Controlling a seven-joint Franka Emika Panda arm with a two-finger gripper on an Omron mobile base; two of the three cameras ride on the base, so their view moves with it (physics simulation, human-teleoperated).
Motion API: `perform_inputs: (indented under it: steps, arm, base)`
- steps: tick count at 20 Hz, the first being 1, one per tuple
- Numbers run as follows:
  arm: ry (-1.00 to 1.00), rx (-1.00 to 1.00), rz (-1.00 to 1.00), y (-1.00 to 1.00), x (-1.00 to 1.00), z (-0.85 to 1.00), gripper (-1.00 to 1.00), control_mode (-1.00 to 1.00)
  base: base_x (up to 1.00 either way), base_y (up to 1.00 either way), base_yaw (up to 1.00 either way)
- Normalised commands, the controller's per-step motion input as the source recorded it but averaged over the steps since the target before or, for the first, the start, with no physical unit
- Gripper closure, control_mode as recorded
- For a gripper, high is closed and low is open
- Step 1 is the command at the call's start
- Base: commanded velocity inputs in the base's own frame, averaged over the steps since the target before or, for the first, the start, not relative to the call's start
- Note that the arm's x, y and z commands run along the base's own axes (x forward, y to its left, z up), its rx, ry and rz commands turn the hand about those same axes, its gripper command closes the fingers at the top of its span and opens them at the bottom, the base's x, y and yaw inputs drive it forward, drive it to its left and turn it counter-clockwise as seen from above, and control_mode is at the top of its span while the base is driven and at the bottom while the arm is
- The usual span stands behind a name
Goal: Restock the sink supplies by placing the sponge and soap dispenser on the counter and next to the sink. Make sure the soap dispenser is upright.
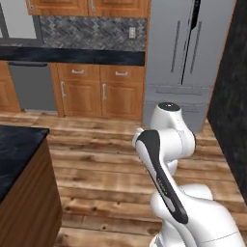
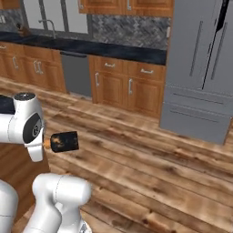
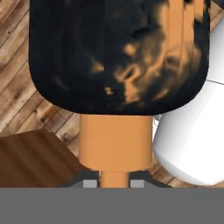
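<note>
My gripper is shut on the soap dispenser, a near-black bottle with orange mottling. Its orange pump neck runs down between my two finger tips. From the right base view the soap dispenser hangs sideways over the wooden floor, just beside my arm's upper link. The black counter stretches along the far wall over brown cabinets. The grey gooseneck faucet of the sink stands at its far left end. The same counter appears in the left base view. The sponge is out of view.
A grey fridge stands at the right end of the counter, and a grey dishwasher sits under it. The black-topped island is close on my left. Wooden floor lies open between me and the cabinets.
</note>
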Motion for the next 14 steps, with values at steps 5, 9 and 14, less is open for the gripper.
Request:
perform_inputs:
  steps: [5, 9, 14]
  arm:
    - [0.00, 0.00, 0.00, 0.00, 0.00, 0.00, 1.00, 1.00]
    - [0.00, 0.00, 0.00, 0.00, 0.00, 0.00, 1.00, 1.00]
    - [0.00, 0.00, 0.00, 0.00, 0.00, 0.00, 1.00, 1.00]
  base:
    - [1.00, -0.17, 0.19]
    - [1.00, -0.15, 0.18]
    - [1.00, -0.10, 0.18]
